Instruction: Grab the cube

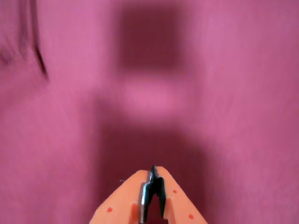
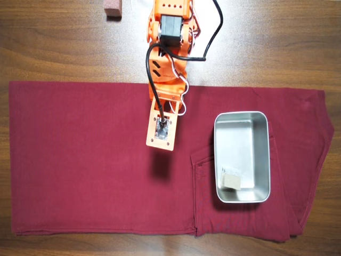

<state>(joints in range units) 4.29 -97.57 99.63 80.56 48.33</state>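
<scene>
A wooden bench [image 2: 64, 42] fills the overhead view, and most of it is covered by a dark red cloth [image 2: 80, 160] that is spread from the left edge to the right edge across the middle and lower part of the frame. The orange arm [image 2: 168, 58] is seen at the upper centre of that view, reaching downward over the cloth, with black cables looped along it. A steel tray [image 2: 241, 121] is set on the cloth at the right of centre, well apart from the arm. A reddish-brown block [image 2: 112, 9] is seen on the bare wood at the top edge, left of the arm's base.

The cube [image 2: 231, 180] is found inside the tray, in its lower left corner, close to the tray's walls.

In the wrist view, the hand [image 1: 153, 173] is shown at the bottom centre above blurred red cloth; its orange jaws are brought together at the tips, and nothing is held between them. A dark shadow is cast on the cloth beyond it.
</scene>
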